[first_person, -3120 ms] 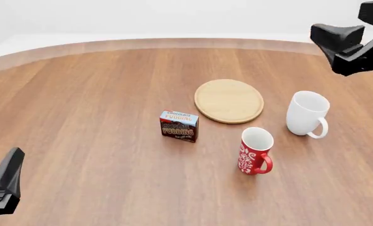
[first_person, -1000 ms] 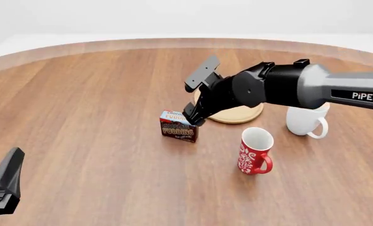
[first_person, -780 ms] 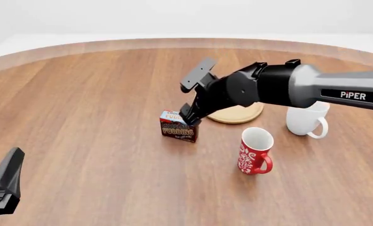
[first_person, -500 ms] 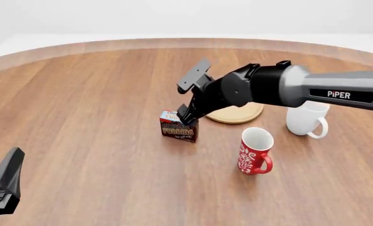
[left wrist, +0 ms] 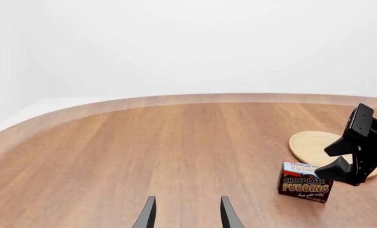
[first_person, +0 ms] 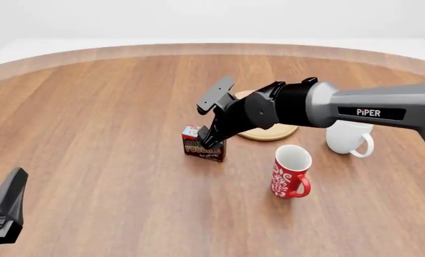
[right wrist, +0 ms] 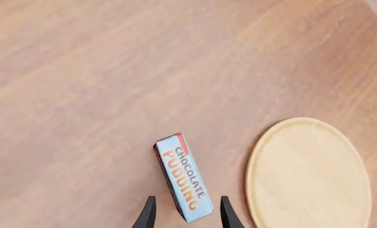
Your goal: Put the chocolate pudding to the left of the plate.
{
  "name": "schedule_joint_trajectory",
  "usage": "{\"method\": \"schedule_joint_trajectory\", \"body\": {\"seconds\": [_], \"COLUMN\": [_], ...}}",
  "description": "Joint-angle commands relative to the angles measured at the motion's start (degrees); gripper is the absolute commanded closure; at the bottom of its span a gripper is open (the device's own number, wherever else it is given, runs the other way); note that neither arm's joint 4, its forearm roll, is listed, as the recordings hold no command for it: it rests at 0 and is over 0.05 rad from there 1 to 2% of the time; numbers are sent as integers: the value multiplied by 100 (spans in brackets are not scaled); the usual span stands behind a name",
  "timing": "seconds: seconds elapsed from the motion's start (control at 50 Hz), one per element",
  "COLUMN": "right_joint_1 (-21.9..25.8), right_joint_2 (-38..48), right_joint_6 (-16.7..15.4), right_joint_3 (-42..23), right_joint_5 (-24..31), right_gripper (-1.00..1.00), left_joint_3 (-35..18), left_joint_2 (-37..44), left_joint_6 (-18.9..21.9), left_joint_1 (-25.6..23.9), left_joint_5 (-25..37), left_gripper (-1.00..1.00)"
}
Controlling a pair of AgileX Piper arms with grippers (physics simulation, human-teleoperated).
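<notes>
Lowered right tool (right wrist: 183, 213) straddling boxy chocolate pudding (first_person: 198, 144), beside round wooden plate (right wrist: 309, 173)

Table (first_person: 98, 118): smooth brown wood grain. Plate (right wrist: 309, 173): pale matt wood. Pudding (right wrist: 183, 178): printed carton. Mugs (first_person: 291, 171): glossy ceramic. Arm (first_person: 341, 104): matt grey.

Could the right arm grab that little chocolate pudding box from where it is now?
Probably yes: the right gripper is open, its fingers either side of the chocolate pudding, and nothing lies between them.
</notes>
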Motion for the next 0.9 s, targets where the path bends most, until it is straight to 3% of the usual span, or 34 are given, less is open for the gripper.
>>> {"method": "schedule_joint_trajectory", "body": {"seconds": [0.02, 0.9], "right_joint_1": [-25, -169], "right_joint_2": [112, 295], "right_joint_6": [5, 37], "right_joint_3": [-43, -12], "right_joint_5": [-47, -200], "right_gripper": [-100, -100], "left_joint_3": [0, 0], "left_joint_2": [0, 0], "left_joint_6": [0, 0], "left_joint_1": [0, 0], "left_joint_5": [0, 0], "left_gripper": [-100, -100]}}
